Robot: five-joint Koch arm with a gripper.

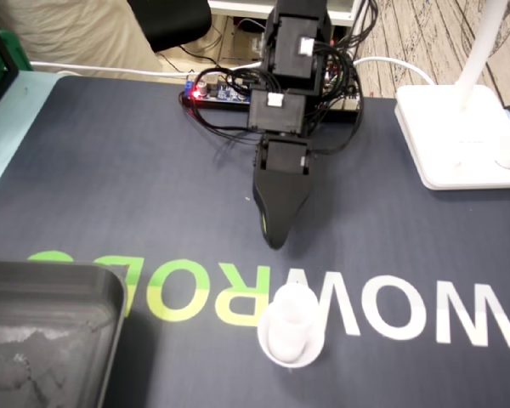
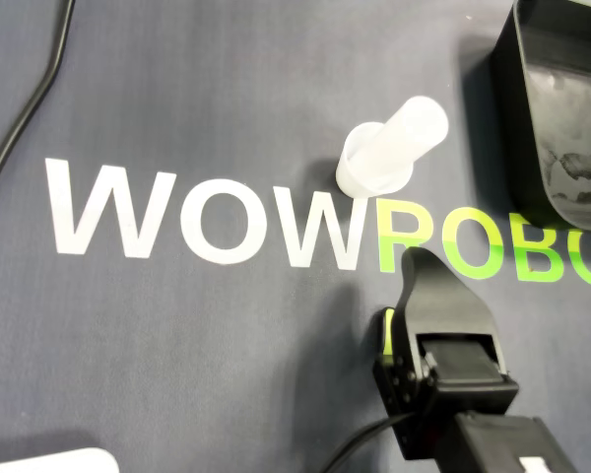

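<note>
The gripper (image 1: pixel 274 240) is black with a lime-green streak. The cup (image 1: pixel 293 330) is translucent white. The mat (image 1: pixel 110 170) is dark grey with white and lime-green lettering (image 1: pixel 382 310). The tray (image 1: pixel 34 340) is black and the lamp base (image 1: pixel 455 136) white.

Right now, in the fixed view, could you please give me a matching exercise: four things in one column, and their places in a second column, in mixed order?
Things:
1. gripper
2. white plastic cup
3. black tray
4. white lamp base

Places in the fixed view:
A. upper right
B. lower left corner
C. middle, over the dark mat
D. bottom middle, on the printed letters

Pairs: 1-C, 2-D, 3-B, 4-A.
</note>
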